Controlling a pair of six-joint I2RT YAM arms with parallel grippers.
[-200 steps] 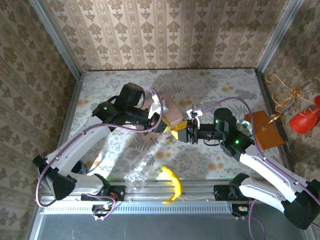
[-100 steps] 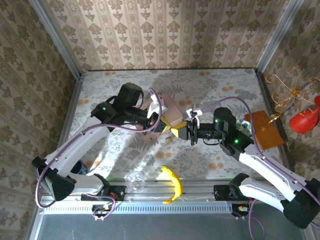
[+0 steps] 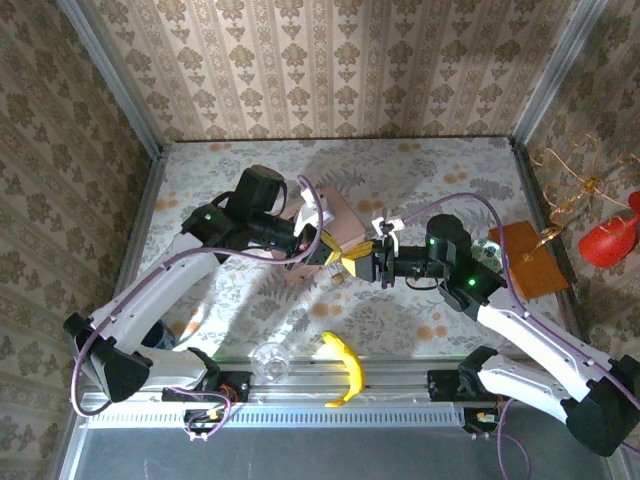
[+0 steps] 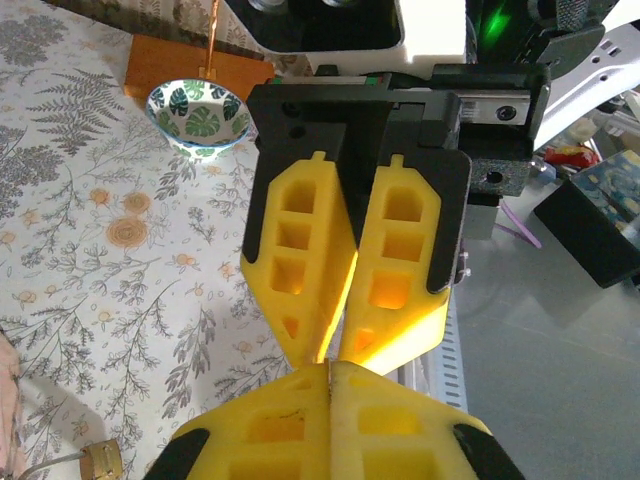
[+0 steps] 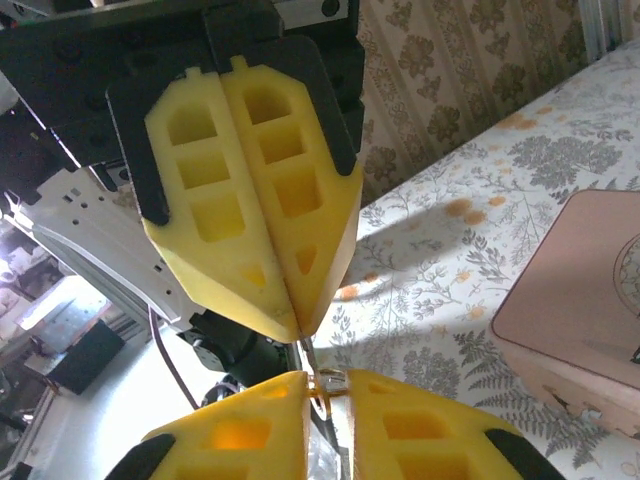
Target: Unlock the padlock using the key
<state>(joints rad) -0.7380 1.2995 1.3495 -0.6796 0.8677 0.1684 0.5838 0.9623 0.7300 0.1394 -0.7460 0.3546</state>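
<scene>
Meeting point: From above, we see the left gripper [image 3: 335, 255] and the right gripper [image 3: 358, 263] facing each other tip to tip above the floral tabletop [image 3: 420, 190]. They are just in front of the pink tin [image 3: 340, 222].

Left gripper: Its yellow fingers [image 4: 260, 430] are pressed flat together with no gap between them. The right wrist camera shows the same closed wedge from the front.

Key: A thin dark sliver, the key [image 5: 307, 352], pokes out of the left gripper's tip. It is pinched there and held in the air, pointing toward the right gripper.

Right gripper: Its own fingers [image 5: 230, 430] stand a narrow gap apart. The key's free end reaches into that gap. We cannot tell whether either pad touches it.

Padlock: The small brass padlock [image 4: 100, 460] lies on the tabletop below the two grippers, with its thin shackle wire showing. From above it is a small speck just nearer to the arm bases than the meeting tips, and neither gripper touches it. We cannot tell whether the shackle is latched.

Right side: A leaf-patterned bowl [image 4: 198, 115] sits just beside a wooden board [image 3: 530, 258], well apart from the padlock.

Near edge: A banana [image 3: 345, 368] lies close to the rail between the two arm bases.
</scene>
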